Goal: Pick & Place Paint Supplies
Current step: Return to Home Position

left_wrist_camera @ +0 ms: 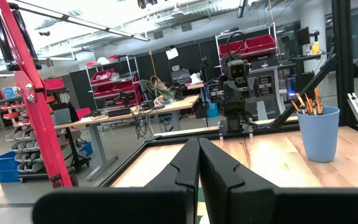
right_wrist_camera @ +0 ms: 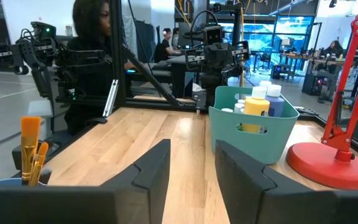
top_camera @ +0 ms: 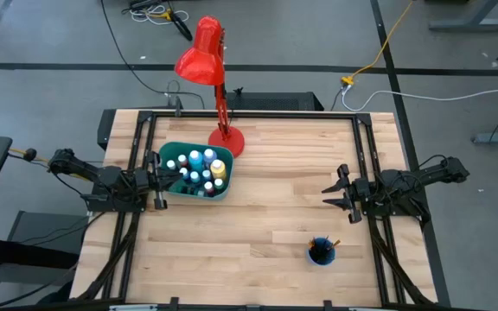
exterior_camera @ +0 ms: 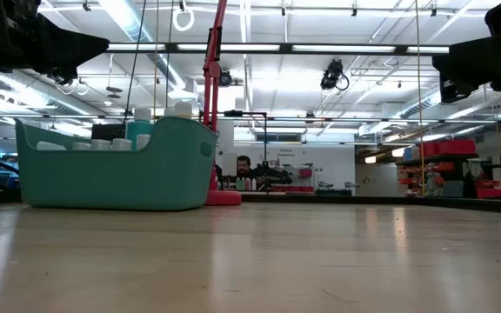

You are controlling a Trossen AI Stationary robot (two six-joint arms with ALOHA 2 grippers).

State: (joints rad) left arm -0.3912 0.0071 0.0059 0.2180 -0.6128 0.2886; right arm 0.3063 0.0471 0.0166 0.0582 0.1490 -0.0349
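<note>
1. Jaws of left gripper (left_wrist_camera: 198,155) are clenched together; right gripper (right_wrist_camera: 192,149) jaws are released, with a gap between them.
2. Paint bottles (top_camera: 195,168) stand in teal bin (top_camera: 221,193), just beside left jaws.
3. Paintbrushes (left_wrist_camera: 307,102) stand in blue cup (top_camera: 322,253), near right jaws, not touching.

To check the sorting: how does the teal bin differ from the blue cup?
The teal bin is rectangular and wide; the blue cup is round and much smaller. The bin holds white-capped paint bottles; the cup holds paintbrushes, bristles up. The bin stands beside the red lamp; the cup stands alone. Both sit upright on the table.
</note>
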